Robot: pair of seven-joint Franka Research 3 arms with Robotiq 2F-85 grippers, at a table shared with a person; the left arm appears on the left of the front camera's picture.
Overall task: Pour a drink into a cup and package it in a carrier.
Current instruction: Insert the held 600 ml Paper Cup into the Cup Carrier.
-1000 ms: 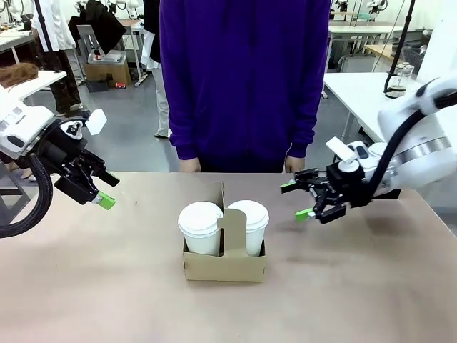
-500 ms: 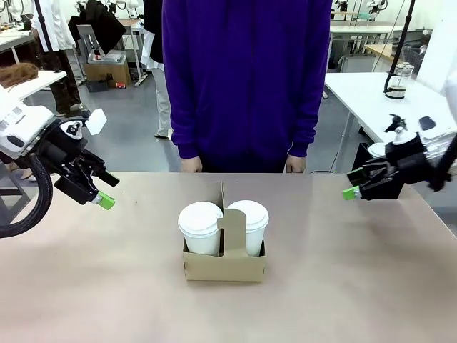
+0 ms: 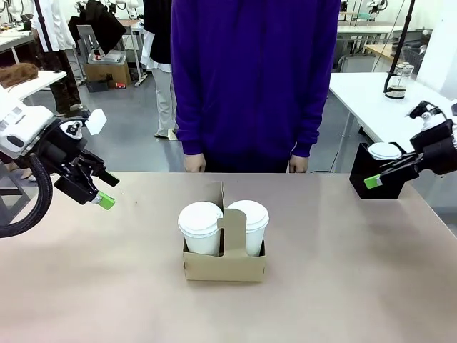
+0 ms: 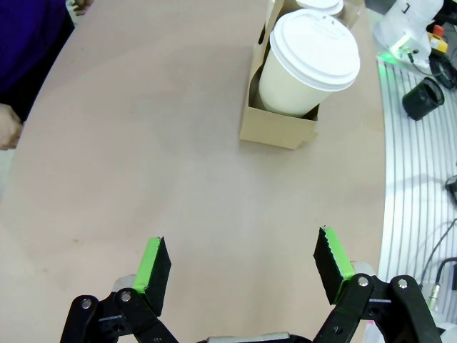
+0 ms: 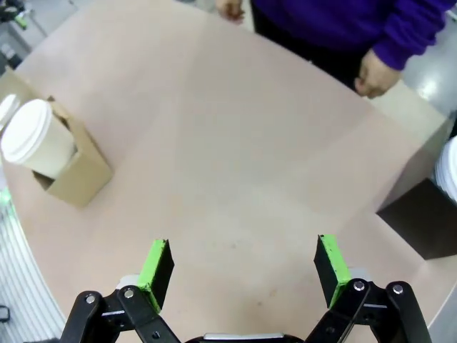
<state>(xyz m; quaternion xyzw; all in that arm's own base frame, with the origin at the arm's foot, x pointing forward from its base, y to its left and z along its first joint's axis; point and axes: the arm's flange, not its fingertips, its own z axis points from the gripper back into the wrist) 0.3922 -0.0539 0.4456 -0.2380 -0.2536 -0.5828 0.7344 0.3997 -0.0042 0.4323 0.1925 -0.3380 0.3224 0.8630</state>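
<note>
left tool (image 4: 243,275) wide open, empty | right tool (image 5: 243,270) wide open, empty

Two lidded white paper cups (image 3: 201,227) are standing upright in the brown cardboard carrier (image 3: 224,266), sitting mid-surface.

I see left gripper (image 4: 241,268) hanging at my left edge, jaws wide, holding nothing. Right gripper (image 5: 243,268) at far right, jaws spread, nothing held.
</note>
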